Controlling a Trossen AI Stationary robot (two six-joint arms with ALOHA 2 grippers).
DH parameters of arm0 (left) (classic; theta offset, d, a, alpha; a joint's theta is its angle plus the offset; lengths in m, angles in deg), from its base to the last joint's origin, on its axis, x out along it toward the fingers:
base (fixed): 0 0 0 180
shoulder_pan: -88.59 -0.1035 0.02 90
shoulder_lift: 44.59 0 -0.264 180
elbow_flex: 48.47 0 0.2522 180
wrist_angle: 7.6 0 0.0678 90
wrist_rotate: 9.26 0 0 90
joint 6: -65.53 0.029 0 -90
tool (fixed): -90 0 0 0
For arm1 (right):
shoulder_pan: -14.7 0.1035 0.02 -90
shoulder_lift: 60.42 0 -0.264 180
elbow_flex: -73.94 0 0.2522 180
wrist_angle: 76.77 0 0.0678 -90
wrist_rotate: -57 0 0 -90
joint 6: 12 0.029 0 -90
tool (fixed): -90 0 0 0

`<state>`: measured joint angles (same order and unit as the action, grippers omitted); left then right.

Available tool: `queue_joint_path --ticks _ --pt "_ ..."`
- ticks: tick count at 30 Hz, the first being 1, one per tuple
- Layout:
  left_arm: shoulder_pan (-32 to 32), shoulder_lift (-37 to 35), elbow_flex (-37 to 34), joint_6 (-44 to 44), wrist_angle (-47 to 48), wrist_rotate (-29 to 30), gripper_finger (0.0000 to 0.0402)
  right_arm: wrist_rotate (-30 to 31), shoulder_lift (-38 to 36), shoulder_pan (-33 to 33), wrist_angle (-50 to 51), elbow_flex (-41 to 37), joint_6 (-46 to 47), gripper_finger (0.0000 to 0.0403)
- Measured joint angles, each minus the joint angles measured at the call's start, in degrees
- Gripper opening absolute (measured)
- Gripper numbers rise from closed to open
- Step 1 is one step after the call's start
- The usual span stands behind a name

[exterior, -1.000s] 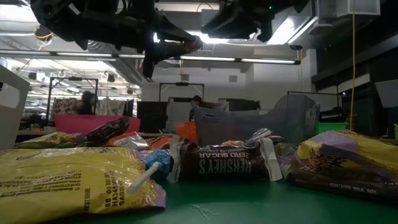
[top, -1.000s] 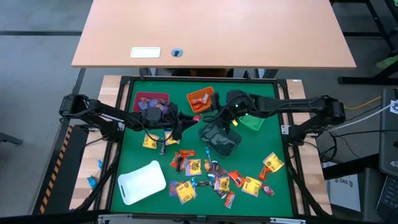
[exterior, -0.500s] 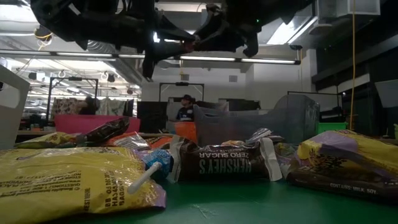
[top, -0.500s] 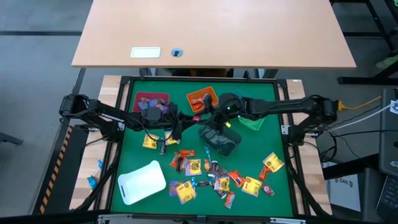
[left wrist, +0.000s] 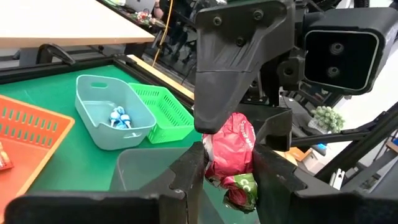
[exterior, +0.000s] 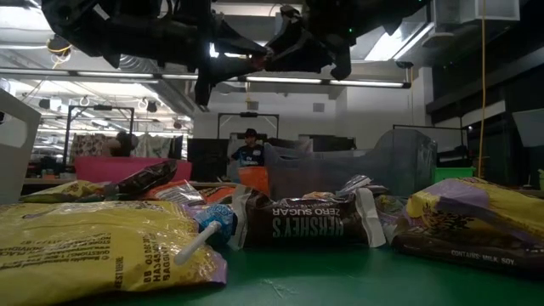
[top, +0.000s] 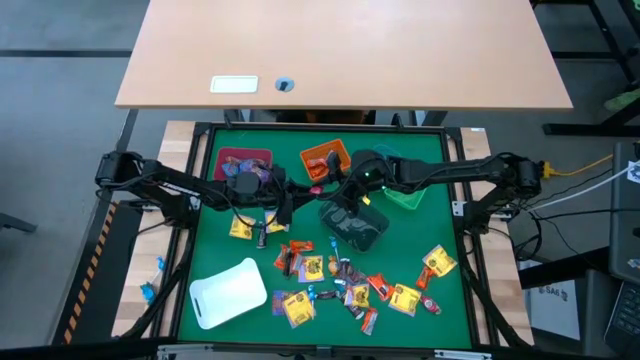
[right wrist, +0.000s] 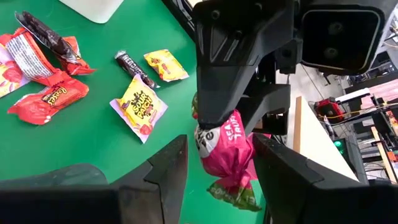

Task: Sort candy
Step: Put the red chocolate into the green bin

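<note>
My left gripper (top: 298,192) is shut on a pink sweet packet (left wrist: 231,140) with a green end, above the table's middle. My right gripper (top: 335,190) faces it from the right, open. Its fingers (right wrist: 169,167) stand on either side of the same packet (right wrist: 227,149); I cannot tell whether they touch it. Many small sweets (top: 340,282), yellow, red, purple and brown, lie on the green mat toward the near edge. In the low view a yellow packet (exterior: 85,246) and a brown Hershey's packet (exterior: 306,223) lie close by. My left gripper pinches the pink packet's upper body (left wrist: 214,155) between its two fingers. The fingers come about level from the table's left. The packet is lifted clear of the table and its green end (left wrist: 239,190) hangs below the fingers.
At the back stand a pink bin (top: 243,162), an orange bin (top: 322,158) and a green basket (top: 405,195). A grey bin (top: 352,225) sits below the grippers. A light blue bin (left wrist: 115,112) holds blue sweets. A white tray (top: 228,293) lies at the near left.
My right gripper has gone toward the table's left and a little toward its near edge, up to my left gripper and the pink packet, and has then kept still. My left gripper has held the packet in place.
</note>
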<state>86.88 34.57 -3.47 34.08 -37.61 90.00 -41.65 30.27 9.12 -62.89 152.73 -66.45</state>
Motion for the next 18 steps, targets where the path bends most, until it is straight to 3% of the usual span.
queue_joint_path --ticks 11,18 --pt "-0.02 0.00 0.00 0.08 0.26 0.04 0.0103 0.00 0.00 0.00 0.03 -0.01 0.02 0.0097" --pt "-0.04 0.00 0.04 0.08 0.64 0.44 0.0104 0.00 0.00 0.00 0.19 -0.01 0.02 0.0091"
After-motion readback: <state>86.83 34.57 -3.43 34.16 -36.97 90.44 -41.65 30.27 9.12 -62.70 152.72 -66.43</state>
